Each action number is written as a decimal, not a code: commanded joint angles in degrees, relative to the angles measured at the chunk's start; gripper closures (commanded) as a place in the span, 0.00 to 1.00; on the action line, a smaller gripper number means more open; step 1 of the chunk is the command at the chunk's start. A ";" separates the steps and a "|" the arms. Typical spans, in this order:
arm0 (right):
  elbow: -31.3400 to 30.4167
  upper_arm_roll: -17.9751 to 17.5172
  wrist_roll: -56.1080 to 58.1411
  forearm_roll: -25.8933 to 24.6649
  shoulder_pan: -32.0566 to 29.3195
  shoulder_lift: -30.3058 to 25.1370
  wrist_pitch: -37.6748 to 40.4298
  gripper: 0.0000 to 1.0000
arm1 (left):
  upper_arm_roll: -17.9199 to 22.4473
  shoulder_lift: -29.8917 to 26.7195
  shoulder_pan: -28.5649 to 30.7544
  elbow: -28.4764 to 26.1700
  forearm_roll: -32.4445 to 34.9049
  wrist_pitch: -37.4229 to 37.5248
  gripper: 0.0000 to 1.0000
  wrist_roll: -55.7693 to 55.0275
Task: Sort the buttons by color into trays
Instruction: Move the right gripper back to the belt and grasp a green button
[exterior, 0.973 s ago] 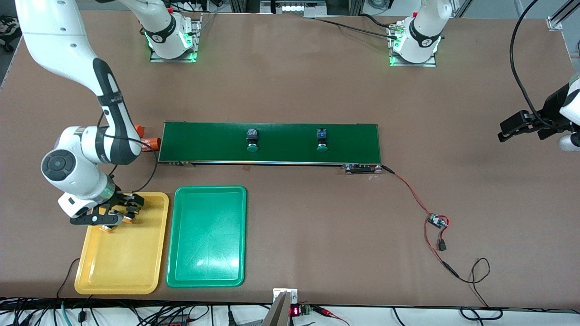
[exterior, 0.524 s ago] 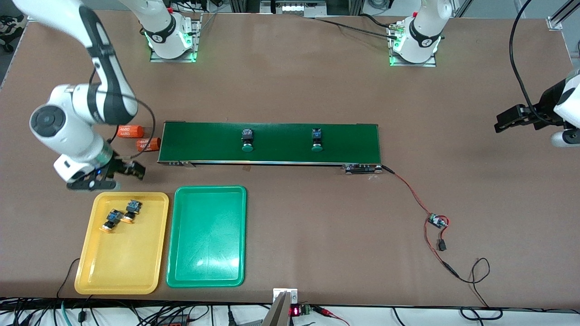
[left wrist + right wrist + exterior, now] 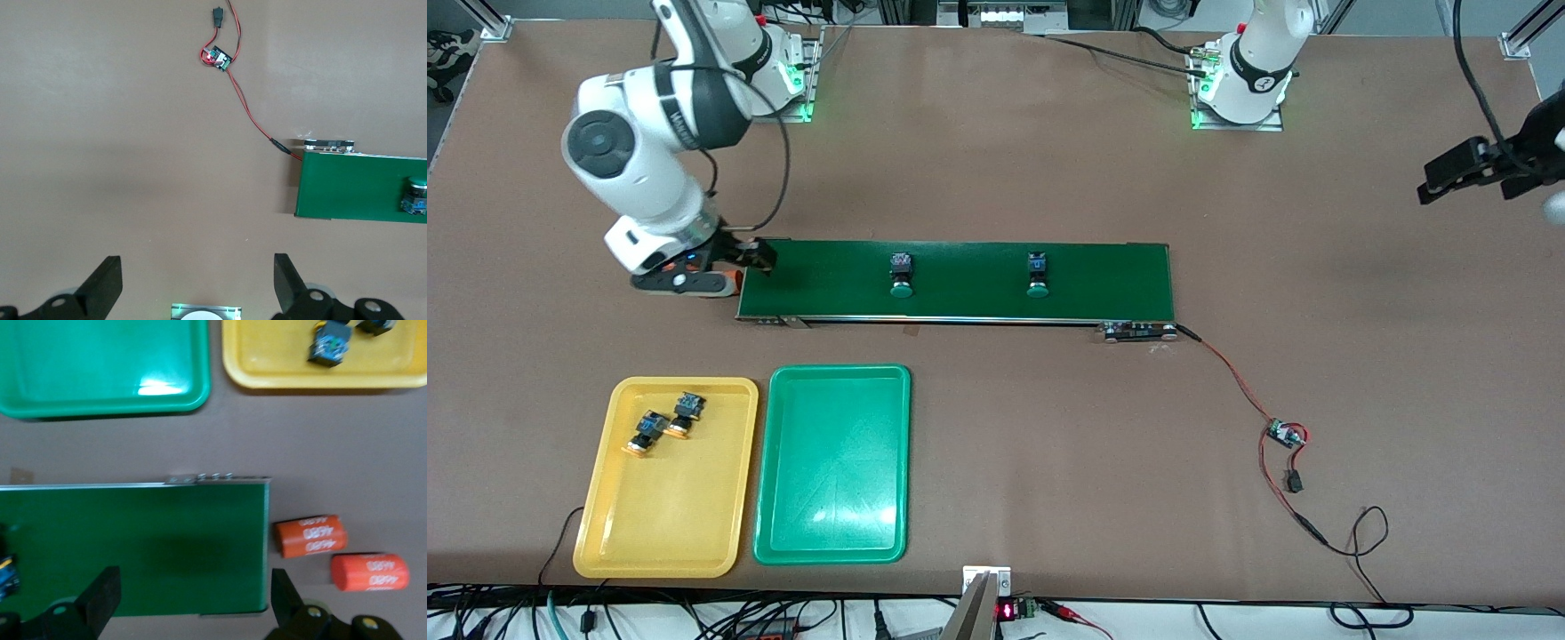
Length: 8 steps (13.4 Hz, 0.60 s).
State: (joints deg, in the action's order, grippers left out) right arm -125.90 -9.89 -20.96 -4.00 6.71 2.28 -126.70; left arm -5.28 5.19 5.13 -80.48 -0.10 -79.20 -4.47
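Right gripper (image 3: 725,267): jaws released, empty, over the conveyor belt (image 3: 960,280) end toward the right arm's end.
Left gripper (image 3: 1463,169): jaws released, empty, waits over bare worktop (image 3: 1049,444).
Green buttons (image 3: 901,274): 2 on the belt.
Orange-yellow buttons (image 3: 665,421): 2 in the yellow tray (image 3: 658,533).
Green tray (image 3: 831,533): just beside the yellow tray.

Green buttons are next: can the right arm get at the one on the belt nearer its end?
Probably yes. The right gripper hangs open over the belt's end, and that green button stands alone on the belt with nothing between them.
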 commanded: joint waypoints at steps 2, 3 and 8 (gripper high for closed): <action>-3.64 -2.41 -5.05 0.57 -0.47 -0.17 -2.76 0.00 | 0.19 3.77 0.49 2.70 0.27 -5.86 0.00 -0.10; -3.73 -3.20 -6.88 0.66 -0.38 -0.08 -2.77 0.00 | 0.19 3.77 0.67 2.53 0.27 -7.62 0.00 -0.01; -3.65 -7.51 -12.61 0.84 0.14 3.51 -9.34 0.00 | 0.01 2.98 0.49 2.00 0.19 -8.61 0.00 0.08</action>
State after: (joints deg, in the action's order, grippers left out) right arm -129.22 -16.33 -31.94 -3.90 6.86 3.97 -132.86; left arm -5.19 8.67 5.81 -79.22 -0.08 -87.95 -4.47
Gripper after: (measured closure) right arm 0.000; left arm 0.000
